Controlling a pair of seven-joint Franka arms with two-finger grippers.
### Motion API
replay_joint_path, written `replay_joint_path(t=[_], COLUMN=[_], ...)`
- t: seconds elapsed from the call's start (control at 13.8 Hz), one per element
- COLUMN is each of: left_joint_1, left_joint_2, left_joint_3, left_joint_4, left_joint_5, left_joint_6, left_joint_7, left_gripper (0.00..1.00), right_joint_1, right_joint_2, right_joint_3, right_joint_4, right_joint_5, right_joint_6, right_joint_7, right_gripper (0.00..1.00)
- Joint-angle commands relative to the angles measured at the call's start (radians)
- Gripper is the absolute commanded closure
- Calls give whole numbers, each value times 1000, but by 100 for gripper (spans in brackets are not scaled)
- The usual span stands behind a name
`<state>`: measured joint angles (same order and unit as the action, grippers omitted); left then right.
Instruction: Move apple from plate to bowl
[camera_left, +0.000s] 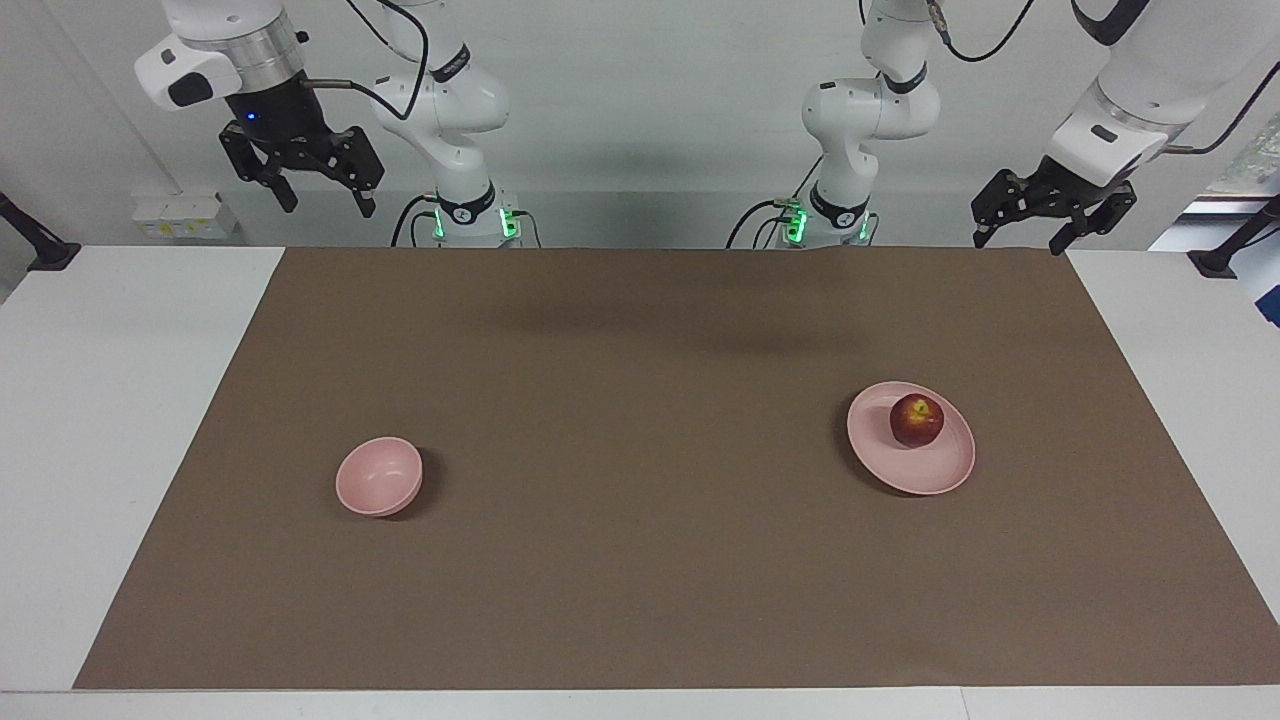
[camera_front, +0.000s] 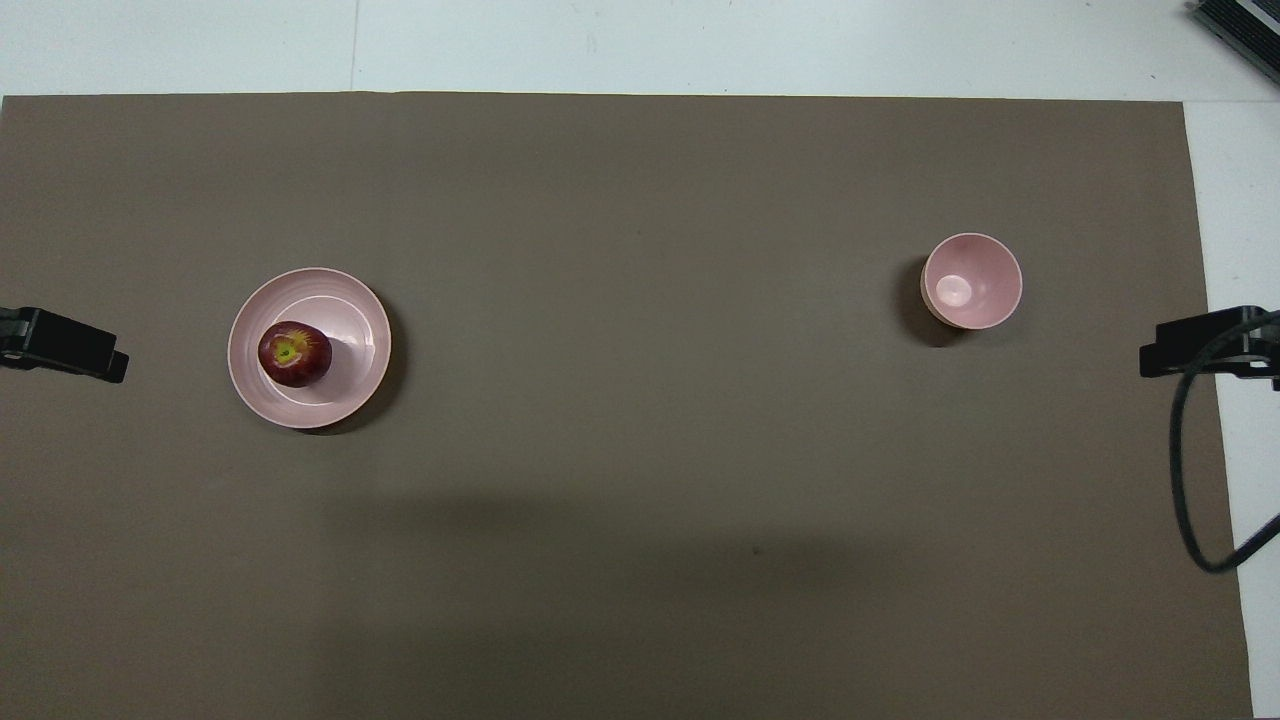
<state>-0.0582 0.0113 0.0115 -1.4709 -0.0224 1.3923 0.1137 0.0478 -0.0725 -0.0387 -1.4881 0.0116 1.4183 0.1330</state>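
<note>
The apple (camera_left: 917, 420) sat on the plate (camera_left: 935, 477), toward my left arm's end of the counter (camera_left: 640, 620). The bowl (camera_left: 378, 477) stood well apart from it, toward my right arm's end. My left gripper (camera_left: 1027, 238) hung raised above the counter's left end, jaws spread and holding nothing. My right gripper (camera_left: 325, 200) waited high too, jaws apparently open and bare, though its fingers showed only small.

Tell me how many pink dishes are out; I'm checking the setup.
2. The plate, holding the apple, sits toward the left arm's end; the bowl sits toward the right arm's end. Nothing seems hidden.
</note>
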Motion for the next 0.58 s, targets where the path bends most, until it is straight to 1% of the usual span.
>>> replay_joint_path(t=[0.0,0.07,0.29,0.51], left_joint_1=[-8,-8,-9,-23], left_joint_2=[33,36,81,98], left_joint_3=[2,2,1,1], left_joint_4=[-12,-34,-84,-172], left_joint_5=[-4,-4,-4,-4], left_joint_6=[54,85,189,311], left_joint_7=[-17,-31,-49,-65], left_gripper=[0,0,0,0], right_joint_1=[-8,-8,-8,-8], right_joint_2=[-9,-9,-9,-9], right_joint_3=[0,0,0,0], right_joint_4=[0,0,0,0], right_joint_5=[14,14,14,14], right_joint_6=[-12,-12,-12,-12], right_joint_7=[-26,-26,-26,-26], right_gripper=[0,0,0,0])
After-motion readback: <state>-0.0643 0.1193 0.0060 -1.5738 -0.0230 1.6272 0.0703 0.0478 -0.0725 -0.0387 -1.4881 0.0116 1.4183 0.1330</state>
